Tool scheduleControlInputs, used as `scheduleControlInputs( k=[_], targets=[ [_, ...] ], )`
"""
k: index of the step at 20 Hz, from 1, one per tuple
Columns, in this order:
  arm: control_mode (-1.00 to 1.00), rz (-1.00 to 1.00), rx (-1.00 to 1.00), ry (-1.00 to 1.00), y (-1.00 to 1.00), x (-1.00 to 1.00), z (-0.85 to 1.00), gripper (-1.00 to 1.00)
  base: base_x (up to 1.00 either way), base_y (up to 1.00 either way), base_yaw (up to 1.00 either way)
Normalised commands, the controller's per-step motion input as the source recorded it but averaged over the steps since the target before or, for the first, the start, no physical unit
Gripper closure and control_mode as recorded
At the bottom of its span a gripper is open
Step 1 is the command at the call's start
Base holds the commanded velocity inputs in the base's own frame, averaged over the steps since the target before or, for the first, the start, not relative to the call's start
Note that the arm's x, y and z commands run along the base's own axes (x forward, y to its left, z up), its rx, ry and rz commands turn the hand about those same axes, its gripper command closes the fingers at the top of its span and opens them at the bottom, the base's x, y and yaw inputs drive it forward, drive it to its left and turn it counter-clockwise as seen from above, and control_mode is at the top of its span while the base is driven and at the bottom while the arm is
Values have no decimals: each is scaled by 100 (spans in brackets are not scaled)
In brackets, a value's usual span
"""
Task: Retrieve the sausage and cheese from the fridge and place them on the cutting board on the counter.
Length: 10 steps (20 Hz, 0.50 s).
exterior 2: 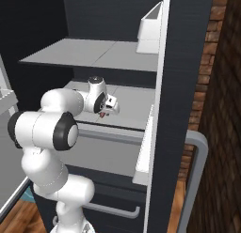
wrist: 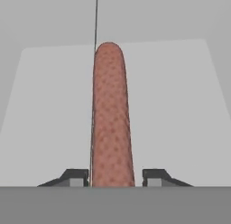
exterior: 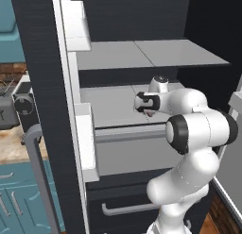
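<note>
Inside the open fridge (exterior: 198,20), on the middle pale grey shelf (exterior: 113,105), the gripper (wrist: 111,179) is lowered over the sausage (wrist: 110,114). In the hand view the sausage lies straight between the two dark fingertips (wrist: 74,177) and runs away from them toward the far edge of the shelf, its rounded end pointing far. The left fingertip is close against its side, while a small gap shows between its right side and the right fingertip, so I cannot tell if the fingers already hold it; they stand narrow around it. In the left base view a little reddish piece of the sausage shows just under the hand. The upper shelf (exterior: 151,54) is above the arm.
</note>
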Motion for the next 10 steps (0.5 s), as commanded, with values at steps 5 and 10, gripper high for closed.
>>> scheduleControlInputs(
  k=[5, 10],
  targets=[
    [-100, 0, 0, 0, 0, 0, 0, 100, 0, 0, 0],
    [-100, 0, 0, -14, -4, -36, 0, 100, 0, 0, 0]
  ],
)
